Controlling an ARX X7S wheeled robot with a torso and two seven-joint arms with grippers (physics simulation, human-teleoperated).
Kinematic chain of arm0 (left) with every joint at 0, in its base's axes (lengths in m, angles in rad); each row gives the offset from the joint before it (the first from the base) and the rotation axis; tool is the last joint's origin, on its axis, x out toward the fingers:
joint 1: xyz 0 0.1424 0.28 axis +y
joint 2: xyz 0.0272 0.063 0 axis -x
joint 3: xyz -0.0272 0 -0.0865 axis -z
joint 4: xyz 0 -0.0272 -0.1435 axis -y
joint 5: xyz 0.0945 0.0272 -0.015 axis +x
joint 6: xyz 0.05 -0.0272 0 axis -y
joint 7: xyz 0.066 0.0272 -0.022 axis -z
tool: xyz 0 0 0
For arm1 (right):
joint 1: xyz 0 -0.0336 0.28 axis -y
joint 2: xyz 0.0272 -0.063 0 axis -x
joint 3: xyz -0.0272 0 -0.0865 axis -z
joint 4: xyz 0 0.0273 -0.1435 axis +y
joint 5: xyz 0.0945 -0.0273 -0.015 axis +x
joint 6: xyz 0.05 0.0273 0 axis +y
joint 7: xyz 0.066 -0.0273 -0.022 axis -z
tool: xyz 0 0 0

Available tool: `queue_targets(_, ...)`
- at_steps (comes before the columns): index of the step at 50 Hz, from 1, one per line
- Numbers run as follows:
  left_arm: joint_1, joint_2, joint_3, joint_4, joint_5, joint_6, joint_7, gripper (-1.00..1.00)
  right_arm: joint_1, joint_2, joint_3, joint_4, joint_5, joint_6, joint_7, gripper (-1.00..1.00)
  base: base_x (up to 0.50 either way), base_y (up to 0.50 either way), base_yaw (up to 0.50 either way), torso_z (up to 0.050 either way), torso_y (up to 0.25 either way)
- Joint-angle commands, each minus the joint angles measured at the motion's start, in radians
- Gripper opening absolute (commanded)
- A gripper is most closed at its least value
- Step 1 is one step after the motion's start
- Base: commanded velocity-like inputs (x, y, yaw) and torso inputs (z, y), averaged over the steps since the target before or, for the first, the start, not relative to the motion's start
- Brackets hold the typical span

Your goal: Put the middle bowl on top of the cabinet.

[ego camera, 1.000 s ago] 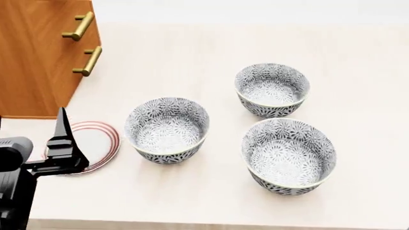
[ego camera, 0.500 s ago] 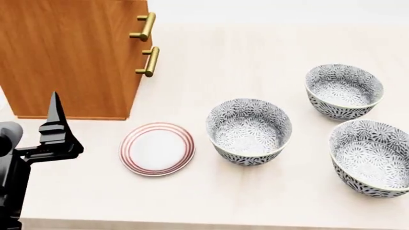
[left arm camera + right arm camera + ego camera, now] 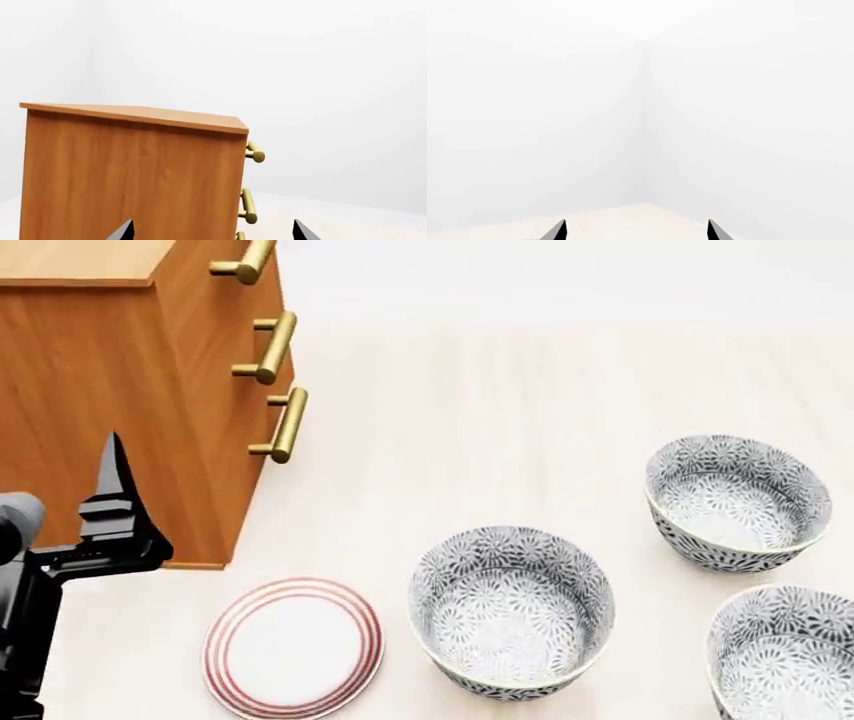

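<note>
Three alike grey floral bowls stand on the pale table: one [image 3: 511, 612] nearest the plate, one [image 3: 734, 502] farther right, one [image 3: 787, 655] cut by the view's lower right corner. I cannot tell which is the middle bowl. The orange-brown cabinet [image 3: 120, 390] rises at the left, and its flat top [image 3: 133, 114] shows in the left wrist view. My left gripper [image 3: 115, 502] hangs open and empty beside the cabinet's side, left of the bowls; its tips [image 3: 212, 232] frame the cabinet [image 3: 133, 175]. My right gripper [image 3: 636, 231] is open, facing bare wall, and does not show in the head view.
A white plate with red rings [image 3: 294, 646] lies flat between the cabinet's base and the nearest bowl. Brass bar handles [image 3: 278, 423] stick out of the cabinet's front toward the table.
The head view has shifted: the cabinet's top edge now shows, and the bowls and plate sit lower and farther right in the picture. My left gripper keeps its place, still open.
</note>
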Motion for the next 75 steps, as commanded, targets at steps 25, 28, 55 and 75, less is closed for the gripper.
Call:
queue_targets(25, -0.009, -0.012, 0.012, 0.003, -0.038, -0.001, -0.03, 1.0, 0.002, 0.032, -0.025, -0.045, -0.03, 0.079, 0.023, 1.0, 0.31, 0.0, 0.0, 0.0, 0.0)
queue_targets(28, -0.005, -0.012, 0.015, 0.004, -0.033, -0.001, -0.041, 1.0, -0.003, 0.03, -0.027, -0.045, -0.044, 0.068, 0.033, 1.0, 0.17, 0.0, 0.0, 0.0, 0.005)
queue_targets(55, 0.285, 0.109, 0.064, 0.303, -0.192, -0.207, -0.284, 1.0, -0.034, 0.031, -0.032, -0.046, -0.035, 0.049, 0.058, 1.0, 0.0, 0.0, 0.0, 0.0, 0.0)
queue_targets(75, 0.234, 0.115, 0.497, -0.008, -0.716, 0.026, -0.468, 1.0, -0.063, 0.047, -0.013, -0.079, -0.011, 0.058, 0.061, 1.0, 0.0, 0.0, 0.0, 0.0, 0.0)
